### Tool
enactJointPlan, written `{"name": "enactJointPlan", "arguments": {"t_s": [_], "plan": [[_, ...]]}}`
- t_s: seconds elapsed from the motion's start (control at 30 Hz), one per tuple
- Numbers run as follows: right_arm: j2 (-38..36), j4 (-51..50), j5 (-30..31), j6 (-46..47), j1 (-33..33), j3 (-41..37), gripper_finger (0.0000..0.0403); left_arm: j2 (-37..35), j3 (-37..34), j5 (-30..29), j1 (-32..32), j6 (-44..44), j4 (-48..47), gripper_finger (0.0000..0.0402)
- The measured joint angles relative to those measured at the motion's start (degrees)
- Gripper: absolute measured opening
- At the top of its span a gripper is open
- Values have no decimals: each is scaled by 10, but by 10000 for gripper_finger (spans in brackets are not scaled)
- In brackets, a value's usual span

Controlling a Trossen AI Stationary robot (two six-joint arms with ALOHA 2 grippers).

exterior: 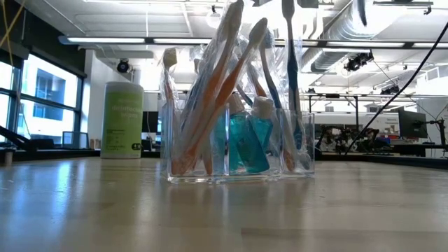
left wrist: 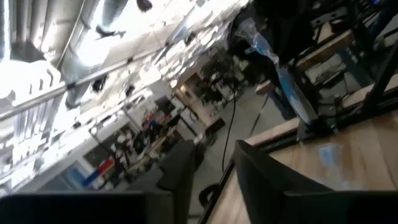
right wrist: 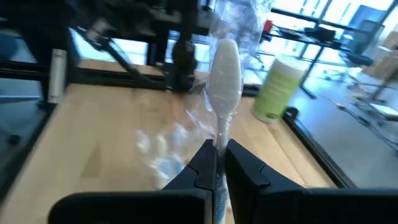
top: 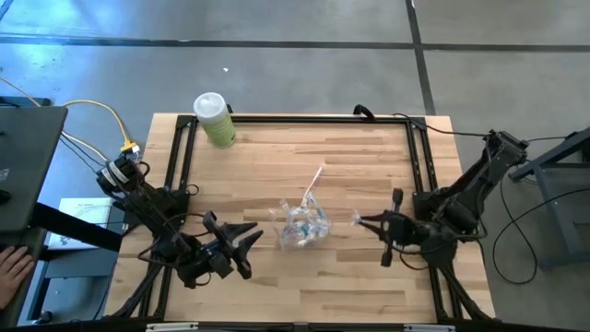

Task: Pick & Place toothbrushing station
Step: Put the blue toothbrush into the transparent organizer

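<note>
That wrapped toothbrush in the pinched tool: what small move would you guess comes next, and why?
Probably carrying it toward the clear holder. The right tool is shut on a wrapped toothbrush, held off to the holder's side, while the holder stands mid-table already filled with brushes. The left tool waits on the other side, holding nothing.
</note>
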Motion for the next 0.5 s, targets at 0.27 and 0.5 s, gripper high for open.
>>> {"name": "enactJointPlan", "arguments": {"t_s": [0.27,0.5], "plan": [[-31,65,-40,-44,-82,-84,10,-1,0,-23,13,42,1,155],[-60,236,-276,-173,-210,-126,9,-1,-4,-59,23,-36,0,156]]}}
